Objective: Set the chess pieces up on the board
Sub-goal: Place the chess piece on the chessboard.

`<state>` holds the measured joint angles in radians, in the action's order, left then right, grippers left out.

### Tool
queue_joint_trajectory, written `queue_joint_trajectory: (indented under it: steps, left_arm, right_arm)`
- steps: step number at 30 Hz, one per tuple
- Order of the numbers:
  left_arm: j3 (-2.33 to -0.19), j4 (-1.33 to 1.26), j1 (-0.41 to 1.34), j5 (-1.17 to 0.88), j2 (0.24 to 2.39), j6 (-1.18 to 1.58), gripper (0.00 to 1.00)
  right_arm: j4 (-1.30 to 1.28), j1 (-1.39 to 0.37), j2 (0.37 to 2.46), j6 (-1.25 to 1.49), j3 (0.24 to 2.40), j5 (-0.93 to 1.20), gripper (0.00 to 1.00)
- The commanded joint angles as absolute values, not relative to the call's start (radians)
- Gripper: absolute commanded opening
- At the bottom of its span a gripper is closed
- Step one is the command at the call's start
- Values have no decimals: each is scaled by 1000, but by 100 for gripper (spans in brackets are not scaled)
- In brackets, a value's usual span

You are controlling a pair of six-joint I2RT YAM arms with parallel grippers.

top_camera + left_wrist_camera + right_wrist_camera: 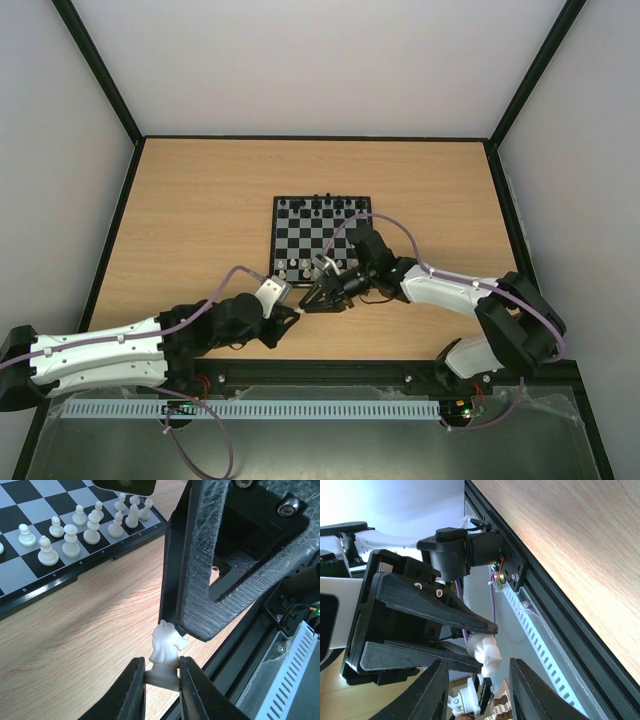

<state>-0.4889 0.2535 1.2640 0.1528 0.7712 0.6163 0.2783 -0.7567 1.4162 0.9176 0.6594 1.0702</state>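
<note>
Left two-finger black gripper (pixel 162 674) is clamped on the base of a small whitish translucent knight (pixel 166 650), holding it tipped on its side above the light wooden tabletop (pixel 200 210) close to its near edge, off the small black-and-pale checkered board (pixel 300 232). Right black gripper (pixel 479 667) has its jaws apart, one on either side of the knight, not gripping it. Other whitish pieces (pixel 70 540) stand in the board's near rows; the board lies mid-table, somewhat toward the near edge.
</note>
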Motion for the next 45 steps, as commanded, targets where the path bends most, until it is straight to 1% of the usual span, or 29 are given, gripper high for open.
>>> queue_joint_trajectory:
  steps: [1, 5, 12, 23, 36, 41, 45]
  left_arm:
    - [-481, 238, 1272, 153, 756, 604, 14]
    - [-479, 236, 1272, 155, 750, 602, 14]
    - [-478, 235, 1272, 153, 749, 602, 14]
    - [-470, 229, 1272, 153, 743, 604, 14]
    - [-466, 223, 1272, 165, 735, 607, 15]
    - [-467, 222, 1272, 171, 737, 609, 20]
    - [-469, 232, 1272, 186, 732, 616, 30]
  right_arm:
    - [310, -767, 1439, 934, 682, 1104, 33]
    - [317, -771, 1448, 937, 684, 1103, 31]
    - [327, -776, 1458, 940, 689, 1098, 26]
    - [355, -781, 1474, 956, 692, 1091, 22]
    - [361, -784, 1487, 960, 699, 1088, 12]
    - [357, -785, 1482, 956, 698, 1083, 7]
    - [322, -785, 1474, 933, 707, 1063, 6]
